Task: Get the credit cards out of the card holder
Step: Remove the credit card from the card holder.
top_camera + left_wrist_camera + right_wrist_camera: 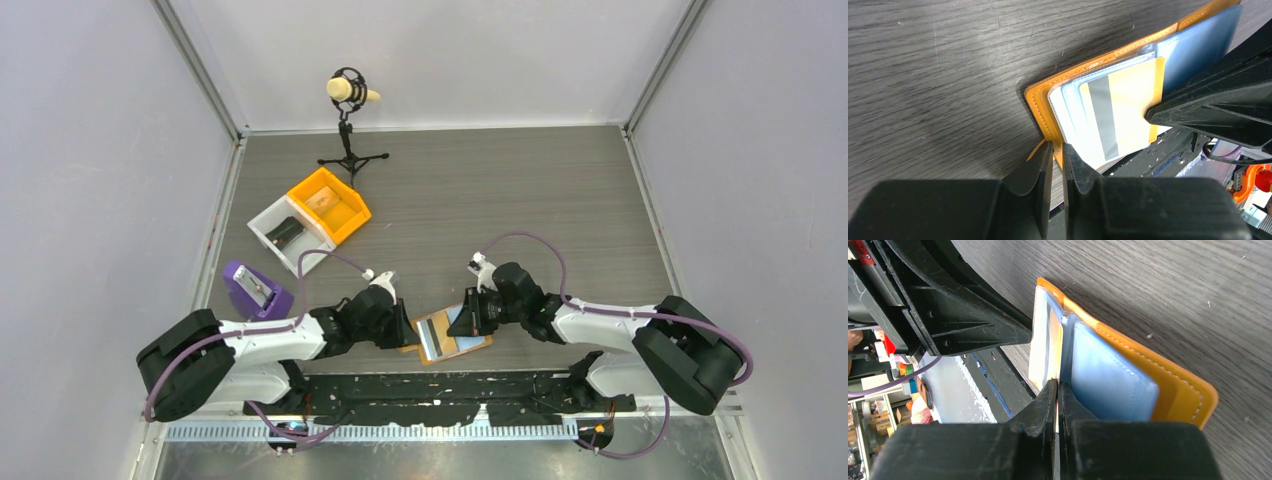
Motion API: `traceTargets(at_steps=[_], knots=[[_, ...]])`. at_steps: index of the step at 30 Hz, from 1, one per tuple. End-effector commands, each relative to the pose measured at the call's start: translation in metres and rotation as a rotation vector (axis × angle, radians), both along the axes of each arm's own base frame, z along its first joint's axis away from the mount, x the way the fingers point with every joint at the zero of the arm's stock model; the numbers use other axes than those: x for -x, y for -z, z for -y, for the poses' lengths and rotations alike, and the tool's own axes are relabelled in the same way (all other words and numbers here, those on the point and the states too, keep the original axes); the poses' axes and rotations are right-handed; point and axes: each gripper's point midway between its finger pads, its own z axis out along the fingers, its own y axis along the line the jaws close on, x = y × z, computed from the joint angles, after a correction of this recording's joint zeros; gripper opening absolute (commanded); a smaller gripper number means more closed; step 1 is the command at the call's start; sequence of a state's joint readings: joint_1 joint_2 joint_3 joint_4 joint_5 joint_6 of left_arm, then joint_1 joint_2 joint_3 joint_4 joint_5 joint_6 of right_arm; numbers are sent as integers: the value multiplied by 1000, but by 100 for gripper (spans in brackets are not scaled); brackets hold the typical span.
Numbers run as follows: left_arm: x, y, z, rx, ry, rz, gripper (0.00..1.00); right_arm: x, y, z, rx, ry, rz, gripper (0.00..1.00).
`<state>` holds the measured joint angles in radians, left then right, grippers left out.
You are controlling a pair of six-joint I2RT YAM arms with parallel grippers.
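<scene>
Left tool [1057, 150] is straddling the orange rim of the card holder [1040, 107], which is lying open on the surface [948, 75] between the arms. Right tool [1057, 390] is pinching the edge of the yellow striped credit card [1128, 105]. Extraction step looks to be under way. The next move is calling for a straight pull with the left bracing.

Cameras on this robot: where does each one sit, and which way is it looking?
Top external: high behind the arms, looking down at the table; both arms and bases show.
Left wrist: on the left arm, looking along the left gripper at the card holder.
Right wrist: on the right arm, looking along the right gripper from the opposite side.
Both wrist views share that holder and its yellow card.
</scene>
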<state>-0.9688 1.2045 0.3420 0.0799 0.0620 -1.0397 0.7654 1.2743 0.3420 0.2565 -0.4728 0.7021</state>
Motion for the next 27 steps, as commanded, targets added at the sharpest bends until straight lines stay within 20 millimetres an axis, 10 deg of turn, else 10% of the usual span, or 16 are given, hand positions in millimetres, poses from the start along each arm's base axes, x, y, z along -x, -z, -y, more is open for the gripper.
traceTargets(at_steps=[1,5,27], knots=[[2,7,-6,-48,11,0,16,-7,-13,-6,-41,-12,38,5],[2,6,-6,-50,14,0,16,-7,-14,-7,-45,-10,28,18],[3,12,-14,-106,23,-4,17,-12,-21,8,-66,42,48,5]])
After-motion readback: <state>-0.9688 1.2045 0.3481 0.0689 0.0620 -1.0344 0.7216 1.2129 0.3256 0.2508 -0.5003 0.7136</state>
